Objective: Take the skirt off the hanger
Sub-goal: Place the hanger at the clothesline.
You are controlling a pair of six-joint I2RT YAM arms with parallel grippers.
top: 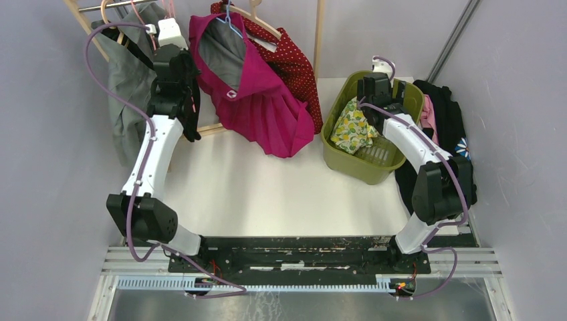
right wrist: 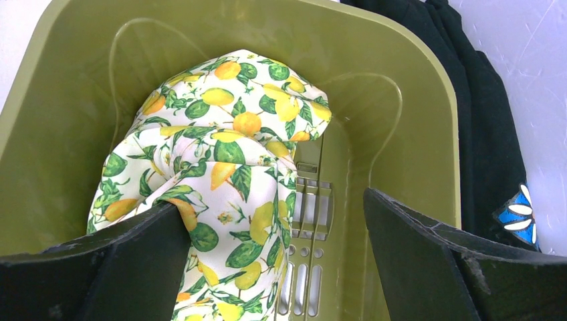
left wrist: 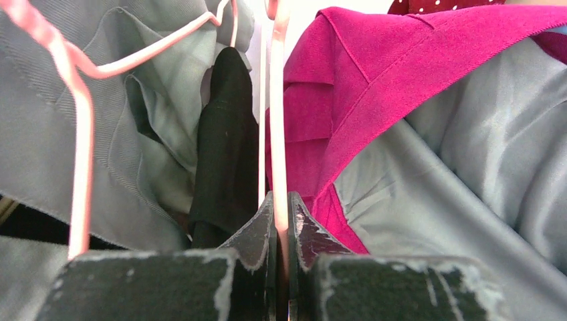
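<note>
one pink hanger [left wrist: 277, 134] clenched in left fingers [left wrist: 265, 231]; right fingers [right wrist: 428, 261] released above one lemon-print cloth [right wrist: 227, 147].

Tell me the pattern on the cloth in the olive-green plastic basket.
The cloth shows yellow lemons and green leaves on white; clearest in the right wrist view.
</note>
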